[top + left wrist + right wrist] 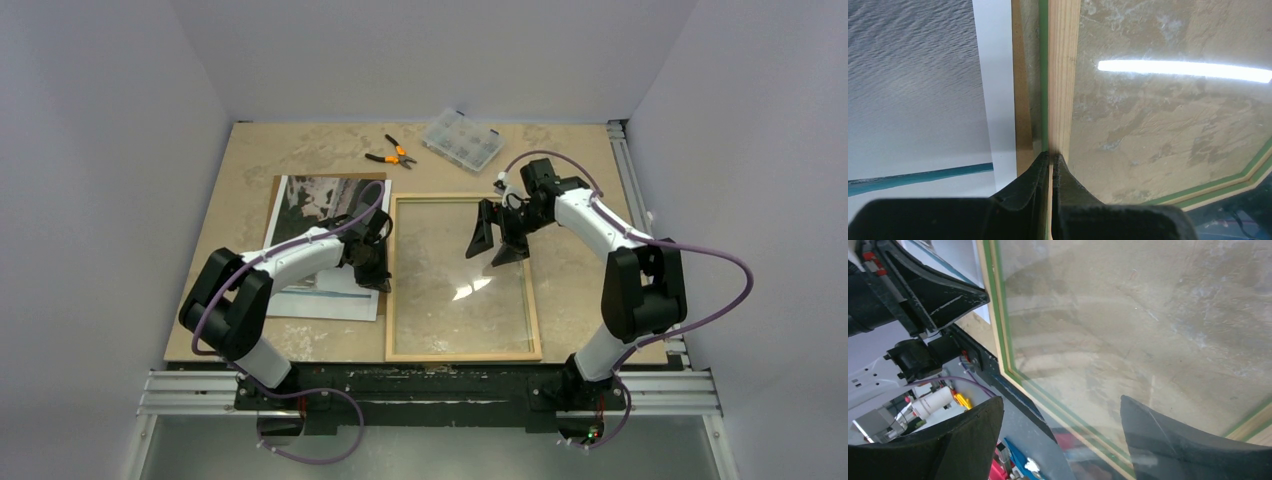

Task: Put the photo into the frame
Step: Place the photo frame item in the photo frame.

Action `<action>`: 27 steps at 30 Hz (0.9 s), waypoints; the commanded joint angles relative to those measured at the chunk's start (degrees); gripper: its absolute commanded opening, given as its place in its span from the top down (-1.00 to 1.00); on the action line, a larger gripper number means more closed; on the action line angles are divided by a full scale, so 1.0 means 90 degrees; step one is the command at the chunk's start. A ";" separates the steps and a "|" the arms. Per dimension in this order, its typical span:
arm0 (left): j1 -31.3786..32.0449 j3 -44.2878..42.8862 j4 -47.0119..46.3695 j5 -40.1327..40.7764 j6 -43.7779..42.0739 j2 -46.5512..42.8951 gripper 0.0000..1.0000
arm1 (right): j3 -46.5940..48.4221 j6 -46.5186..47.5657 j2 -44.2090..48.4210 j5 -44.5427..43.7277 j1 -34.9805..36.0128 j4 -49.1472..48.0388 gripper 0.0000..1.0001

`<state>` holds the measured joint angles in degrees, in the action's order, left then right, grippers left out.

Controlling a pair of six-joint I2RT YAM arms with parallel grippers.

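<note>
Top external view: left tool (377, 266) clamped shut on the left rail of the frame (463, 355). From the left wrist view, pinched between both fingertips (1040, 167) right on the pale wood strip, with green edging just beside it. Left arm: in from the near left, elbow bent, forearm low across the photo (318, 203).

Right tool (497, 243): spread wide and holding nothing, poised over the pane near the frame's far-right corner. Touching the glass or not: not touching. Right arm: folded back on itself, wrist tipped down toward the pane.

As to the frame: flat on the counter (570, 290), clear pane up, between the two arms. As to the photo: face up on a brown backing sheet (330, 178), just left of the clamped rail, partly under the left arm.

Farther back: pliers (390, 154) and a clear parts box (462, 140).
</note>
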<state>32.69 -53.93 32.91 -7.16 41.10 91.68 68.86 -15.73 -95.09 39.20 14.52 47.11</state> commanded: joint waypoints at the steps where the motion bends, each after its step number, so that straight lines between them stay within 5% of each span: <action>1: 0.0099 0.0315 -0.0051 0.0771 -0.0221 0.0570 1.00 | -0.0224 -0.0184 0.0292 -0.0128 0.0037 -0.0507 -0.73; 27: 0.0113 0.0325 -0.0012 0.0776 -0.0241 0.0549 1.00 | -0.0532 -0.0420 0.0491 -0.1767 0.0046 -0.0578 -0.97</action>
<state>32.71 -54.15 33.12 -7.14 40.88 91.83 64.03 -19.29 -92.47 25.28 14.63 42.46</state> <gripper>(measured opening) 0.028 0.983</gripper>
